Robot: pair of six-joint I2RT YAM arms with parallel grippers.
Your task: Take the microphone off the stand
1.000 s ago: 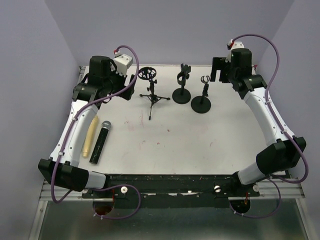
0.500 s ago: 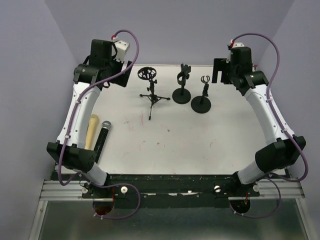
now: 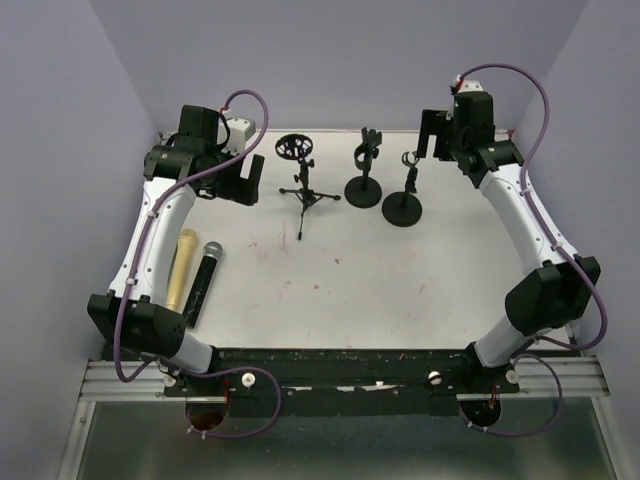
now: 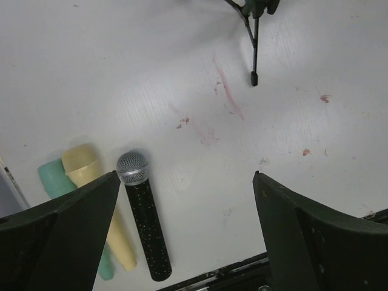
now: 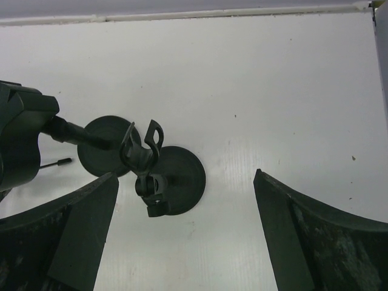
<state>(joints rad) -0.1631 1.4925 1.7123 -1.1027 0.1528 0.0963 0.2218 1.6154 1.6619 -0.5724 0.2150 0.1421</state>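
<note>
Two released tools: your left tool (image 4: 185,176) hangs just left of the tripod stand (image 3: 303,188), your right tool (image 5: 185,176) off to its right; the black microphone (image 4: 145,227) lies near-left of that stand, untouched.

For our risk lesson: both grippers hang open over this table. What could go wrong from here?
1. The right gripper hangs open beside the two round-base stands; coming down, a finger could topple one.
2. These and the tripod stand look empty, so a grasp may close on a bare clip.
3. The black microphone and yellow microphone lie loose by the left arm; a sweep could roll them off.
</note>
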